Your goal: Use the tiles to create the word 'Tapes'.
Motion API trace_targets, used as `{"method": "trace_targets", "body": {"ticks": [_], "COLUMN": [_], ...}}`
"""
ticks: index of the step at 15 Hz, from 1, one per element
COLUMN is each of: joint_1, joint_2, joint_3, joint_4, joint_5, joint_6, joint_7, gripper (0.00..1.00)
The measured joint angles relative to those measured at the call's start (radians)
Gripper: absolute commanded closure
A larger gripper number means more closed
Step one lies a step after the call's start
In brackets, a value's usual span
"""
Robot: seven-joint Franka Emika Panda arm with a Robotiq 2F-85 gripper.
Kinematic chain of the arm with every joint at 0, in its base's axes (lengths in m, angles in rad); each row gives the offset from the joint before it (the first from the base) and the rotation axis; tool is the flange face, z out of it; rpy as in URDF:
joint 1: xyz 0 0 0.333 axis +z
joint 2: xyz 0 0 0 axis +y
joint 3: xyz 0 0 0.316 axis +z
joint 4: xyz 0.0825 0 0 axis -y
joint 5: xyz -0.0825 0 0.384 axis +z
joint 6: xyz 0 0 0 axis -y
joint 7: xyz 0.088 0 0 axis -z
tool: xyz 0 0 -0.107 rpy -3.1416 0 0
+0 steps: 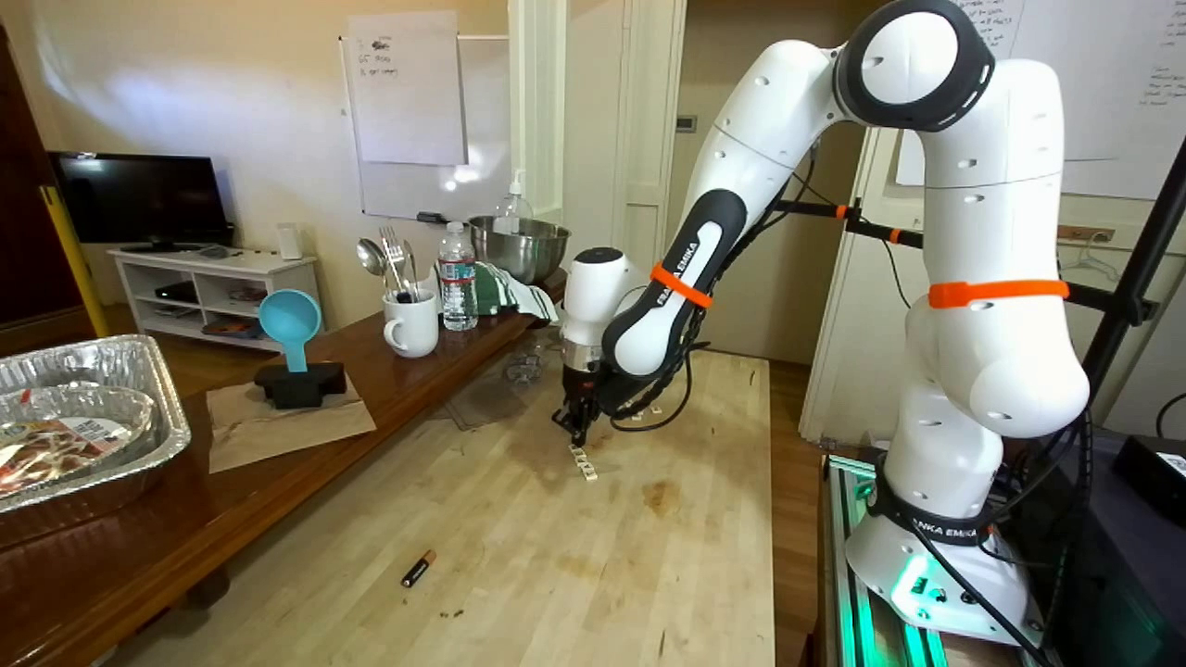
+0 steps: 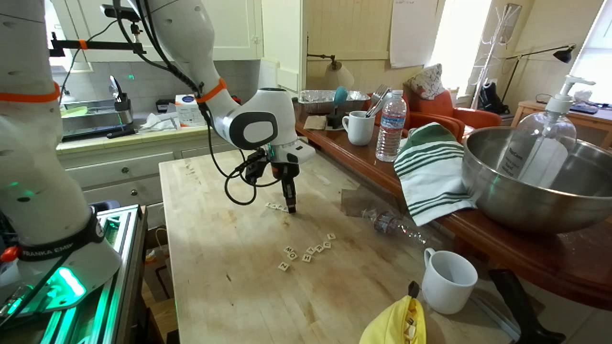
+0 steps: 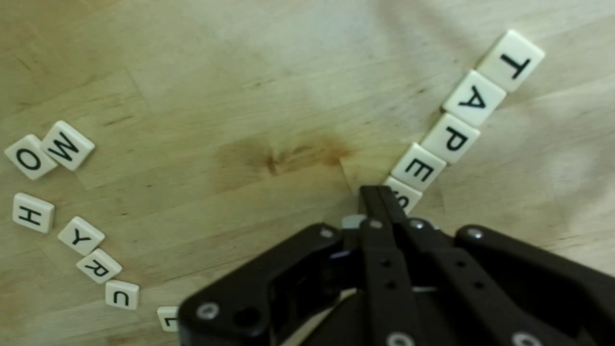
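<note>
Five letter tiles (image 2: 275, 206) lie in a slanting row on the pale wooden worktop (image 2: 229, 306) and read TAPES. In the wrist view the T tile (image 3: 512, 60) is at the upper right, and the A tile (image 3: 474, 98), P tile (image 3: 451, 138), E tile (image 3: 418, 167) and S tile (image 3: 407, 193) follow it down to the left, each against its neighbour, their edges a little out of line. The fingers (image 3: 370, 206) are closed together, with nothing showing between them. Their tips stand at the S end of the row and cover a corner of that tile in the wrist view; whether they touch it I cannot tell.

Well apart from the row lie more tiles. The O tile (image 3: 30, 157) touches a W or M tile (image 3: 67, 145); near them are the H tile (image 3: 33, 213), Y tile (image 3: 81, 236), R tile (image 3: 99, 265) and U tile (image 3: 122, 294), and an L tile (image 3: 167, 318), partly hidden. In an exterior view an N or Z tile (image 2: 284, 266) lies near the O tile.

Also on the worktop are a yellow pouch (image 2: 394, 325), a white mug (image 2: 449, 286), a clear plastic bottle (image 2: 387, 223) on its side and a battery (image 1: 418, 569) with a copper-coloured end. On the raised brown ledge (image 1: 408, 380) alongside stand a second mug (image 1: 412, 329) holding cutlery (image 1: 394, 264), a labelled water bottle (image 1: 459, 278), a blue scoop (image 1: 290, 320) upright in a black holder (image 1: 301, 384), and a steel bowl (image 2: 526, 205) with a pump bottle (image 2: 540, 157) inside; a green-striped towel (image 2: 432, 181) drapes over the edge.
</note>
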Motion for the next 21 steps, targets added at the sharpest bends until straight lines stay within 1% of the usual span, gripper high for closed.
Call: {"method": "trace_targets", "body": {"ticks": [10, 16, 18, 21], "joint_1": [0.000, 0.000, -0.003, -0.010], "joint_2": [-0.004, -0.035, -0.050, -0.074], "joint_3": [0.000, 0.000, 0.007, 0.023], "joint_4": [0.000, 0.000, -0.003, -0.012], "joint_5": [0.000, 0.000, 0.002, 0.005], "joint_6": [0.000, 0.000, 0.000, -0.001], "joint_7": [0.000, 0.000, -0.014, -0.072], "gripper": [1.00, 1.00, 1.00, 1.00]}}
